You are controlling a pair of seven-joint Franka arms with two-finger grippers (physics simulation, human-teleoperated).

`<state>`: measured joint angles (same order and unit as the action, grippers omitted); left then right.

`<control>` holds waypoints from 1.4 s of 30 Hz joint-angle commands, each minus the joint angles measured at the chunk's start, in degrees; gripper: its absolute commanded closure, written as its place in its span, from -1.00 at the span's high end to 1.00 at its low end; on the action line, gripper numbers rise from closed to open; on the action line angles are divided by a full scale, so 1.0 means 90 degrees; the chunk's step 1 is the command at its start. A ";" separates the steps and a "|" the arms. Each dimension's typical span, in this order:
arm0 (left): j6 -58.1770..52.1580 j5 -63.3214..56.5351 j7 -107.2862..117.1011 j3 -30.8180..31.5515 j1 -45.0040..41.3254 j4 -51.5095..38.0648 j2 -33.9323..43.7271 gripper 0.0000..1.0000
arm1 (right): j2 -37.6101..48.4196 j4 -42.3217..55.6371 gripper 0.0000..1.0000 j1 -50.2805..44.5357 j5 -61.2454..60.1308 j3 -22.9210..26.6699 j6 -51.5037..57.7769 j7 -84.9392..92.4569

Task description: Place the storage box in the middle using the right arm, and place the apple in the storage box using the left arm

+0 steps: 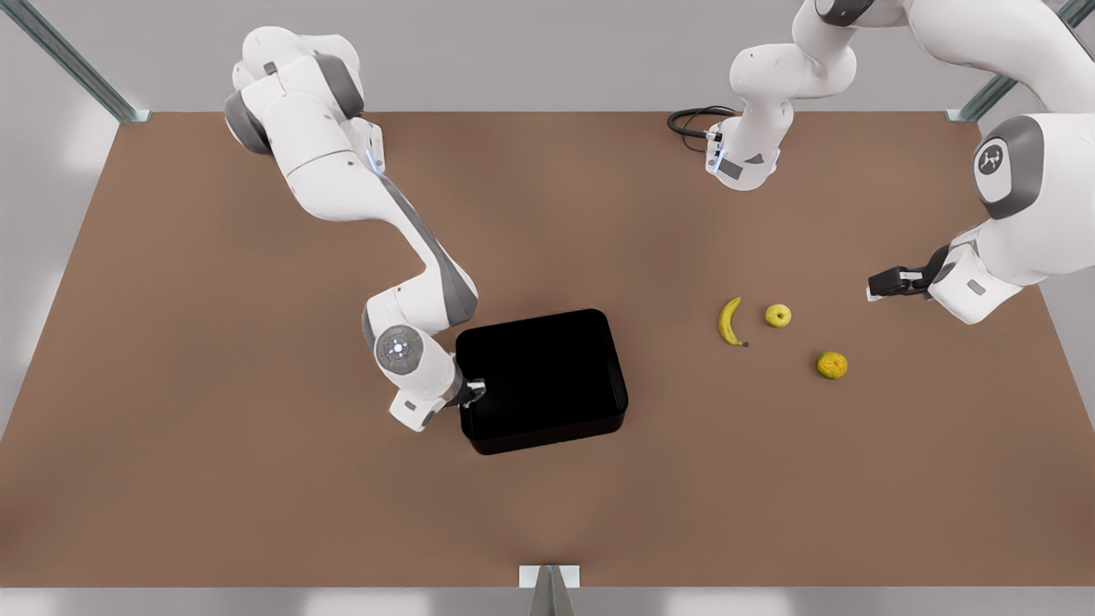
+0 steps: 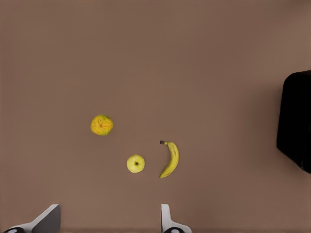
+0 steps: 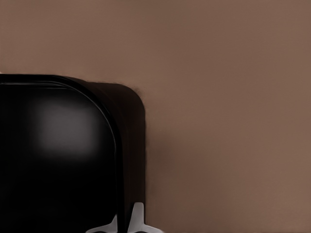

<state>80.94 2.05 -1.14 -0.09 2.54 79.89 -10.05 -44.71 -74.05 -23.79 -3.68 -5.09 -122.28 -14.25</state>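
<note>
Black storage box point(image 1: 547, 376) sits near the middle of the brown table point(image 1: 214, 342), slightly skewed, open top up. Right gripper point(image 1: 472, 391) is at the box's wall on the front view's left, near the box's near corner; in the right wrist view its fingers point(image 3: 137, 218) stand narrow, pinched over the rim, one inside and one outside the wall. Right arm reaches down to it from the far left.

Left gripper point(image 1: 881, 282) hovers above the table at the front view's right, jaws spread wide and holding nothing. Below and left of it lie three fruits, all apart: apple point(image 1: 778, 316), banana point(image 1: 730, 322) just left of the apple, orange-yellow fruit point(image 1: 831, 365) nearer and to the right. Apple is well apart from the box.
</note>
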 commanded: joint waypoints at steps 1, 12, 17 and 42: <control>0.0000 -0.0003 0.0019 0.0001 0.0010 0.0010 -0.0007 1.00 | -0.0237 0.0200 -0.57 -0.0121 -0.0001 0.0000 -0.0046 -0.1474; 0.0147 -0.0003 0.0156 -0.0029 0.0040 -0.0009 -0.0046 1.00 | 0.1608 0.0113 1.00 0.0572 0.0107 0.0068 0.2559 -0.1386; 0.1200 -0.0004 0.0263 0.0030 -0.0204 0.2265 0.0160 1.00 | 0.3003 -0.0033 1.00 0.2340 0.1640 0.0117 0.3411 0.1808; 0.6085 0.0055 -0.1680 -0.0409 -0.0380 0.5684 -0.0973 1.00 | 0.4157 -0.0493 1.00 0.2438 0.1513 0.0117 0.4739 0.1759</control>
<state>133.63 2.57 -10.30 -3.77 -0.88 130.92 -18.74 -7.32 -78.55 -1.84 9.98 -4.05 -80.09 -3.65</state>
